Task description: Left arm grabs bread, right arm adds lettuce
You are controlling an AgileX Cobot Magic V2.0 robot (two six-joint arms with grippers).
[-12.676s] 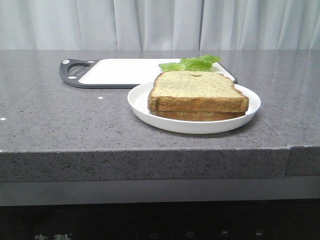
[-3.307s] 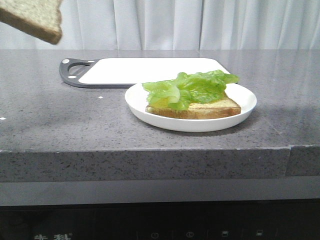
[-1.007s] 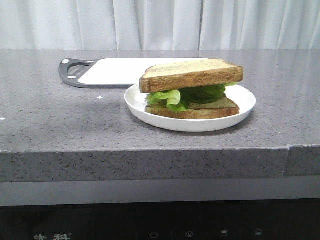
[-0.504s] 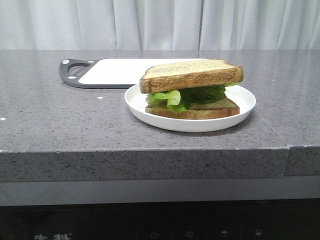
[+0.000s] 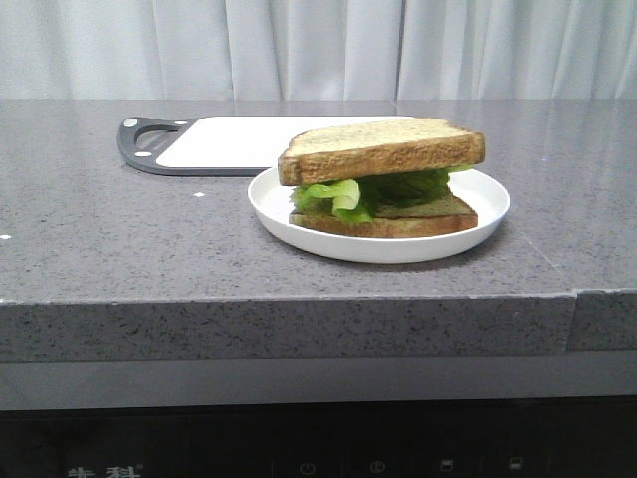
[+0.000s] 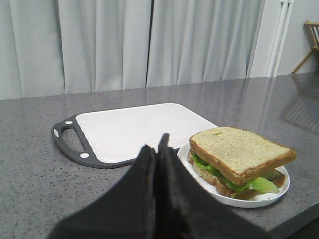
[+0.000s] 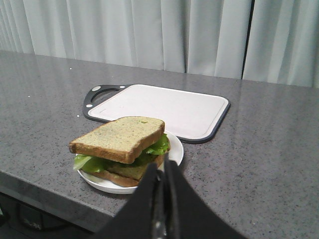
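The thick bread (image 5: 383, 150) lies on top of the green lettuce (image 5: 338, 194), which rests on a thinner bread slice (image 5: 398, 221) on the white plate (image 5: 299, 227). The stack also shows in the left wrist view (image 6: 239, 154) and in the right wrist view (image 7: 119, 139). My left gripper (image 6: 155, 144) is shut and empty, back from the plate at its left. My right gripper (image 7: 162, 169) is shut and empty, back from the plate at its right. Neither gripper shows in the front view.
A white cutting board (image 5: 299, 139) with a dark rim and handle lies behind the plate on the grey stone counter (image 5: 119, 249). The counter's front edge (image 5: 299, 299) is close below the plate. White curtains hang at the back.
Since 3.3 s ago the thick bread has come down from the upper left onto the lettuce. Over the last second nothing has visibly moved.
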